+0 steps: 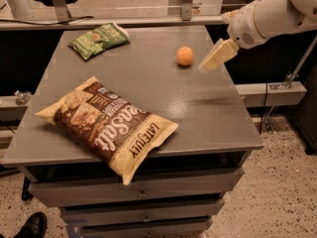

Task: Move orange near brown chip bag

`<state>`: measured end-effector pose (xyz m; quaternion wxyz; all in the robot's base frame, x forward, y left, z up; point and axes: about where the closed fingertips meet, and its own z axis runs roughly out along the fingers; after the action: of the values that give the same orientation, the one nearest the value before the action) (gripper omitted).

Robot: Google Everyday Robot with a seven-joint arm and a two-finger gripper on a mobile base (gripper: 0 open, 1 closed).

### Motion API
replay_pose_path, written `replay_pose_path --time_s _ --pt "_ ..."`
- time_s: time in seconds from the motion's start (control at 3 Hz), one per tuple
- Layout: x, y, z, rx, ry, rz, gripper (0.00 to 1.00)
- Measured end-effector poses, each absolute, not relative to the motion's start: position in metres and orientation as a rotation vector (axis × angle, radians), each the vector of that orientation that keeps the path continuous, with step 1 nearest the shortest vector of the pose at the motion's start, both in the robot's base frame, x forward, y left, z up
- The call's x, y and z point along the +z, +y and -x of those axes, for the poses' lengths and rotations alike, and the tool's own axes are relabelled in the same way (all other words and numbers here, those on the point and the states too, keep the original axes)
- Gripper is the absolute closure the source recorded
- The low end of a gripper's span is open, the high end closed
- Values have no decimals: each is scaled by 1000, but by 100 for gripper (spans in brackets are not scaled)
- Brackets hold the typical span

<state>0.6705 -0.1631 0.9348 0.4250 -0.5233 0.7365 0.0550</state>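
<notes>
The orange (184, 56) is a small round fruit resting on the grey table top (148, 78), toward the back right. The brown chip bag (106, 125) lies flat at the front left, its lower corner hanging over the table's front edge. My gripper (206, 66) reaches in from the right on a white arm, just right of the orange and a little above the table, not touching the fruit.
A smaller green snack bag (99, 39) lies at the back left corner. The table has drawers (138, 195) below its front edge. A rail (124, 21) runs behind the table. A shoe (32, 225) shows at the bottom left on the floor.
</notes>
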Motion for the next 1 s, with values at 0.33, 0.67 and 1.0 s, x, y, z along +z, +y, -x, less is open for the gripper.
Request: replay_pose_path --time_s 0.33,0.67,1.0 --pt "930 -160 -673 170 1834 1278 0" --pt "915 -153 -687 247 1816 1183 0" --pt "900 -142 -704 322 1810 1100 0"
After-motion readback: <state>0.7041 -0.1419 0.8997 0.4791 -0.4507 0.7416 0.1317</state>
